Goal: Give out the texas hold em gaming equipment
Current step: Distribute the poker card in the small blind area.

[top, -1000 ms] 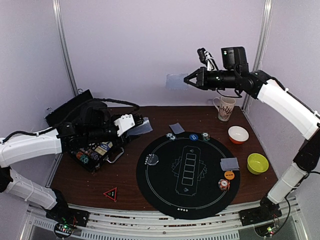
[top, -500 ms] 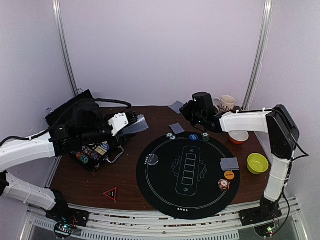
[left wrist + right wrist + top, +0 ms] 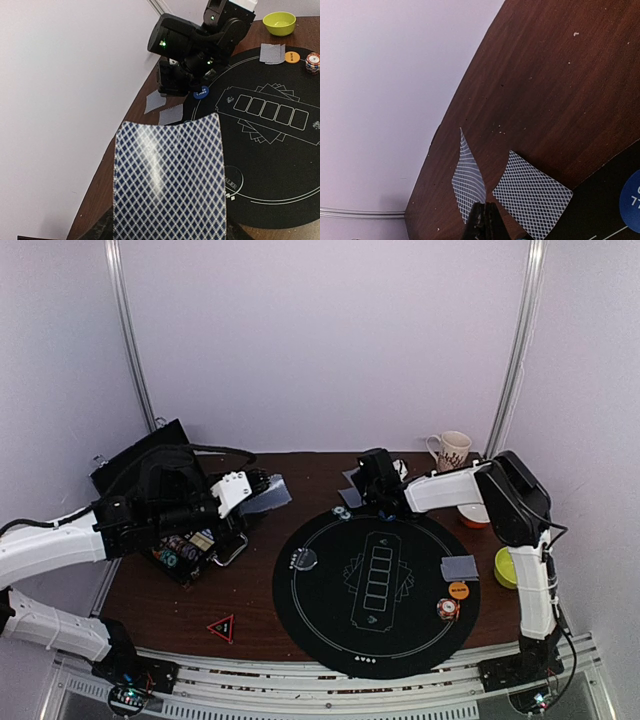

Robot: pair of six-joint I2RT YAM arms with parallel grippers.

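K: Right arm is now lying low across the far worktop (image 3: 250, 600), down from where it was hanging high a second ago. The left arm is barely shifting.

M: Noting the right gripper (image 3: 482, 222): its jaws are pressing together, pinching the upright card (image 3: 469, 180) by its lower edge. That card is curling on edge just beside the flat card (image 3: 532, 197), at the far rim of the mat (image 3: 375, 580).

K: Judging that it is dealing a second hole card to that seat, next to the blue button (image 3: 201, 93).

M: Agreeing. The left gripper (image 3: 258, 490) is clamping the bowed card (image 3: 167, 185), back facing its own camera, above the worktop near the chip case (image 3: 185, 550). Possibly a stack; I cannot tell how many.

K: Probably acting as the deck hand, keeping stock off the surface for the right arm to draw from.

M: The right seat is already showing a card pair (image 3: 459, 567), an orange button (image 3: 458, 590) and a chip stack (image 3: 448, 608). The left seat is showing only the clear button (image 3: 304, 559).
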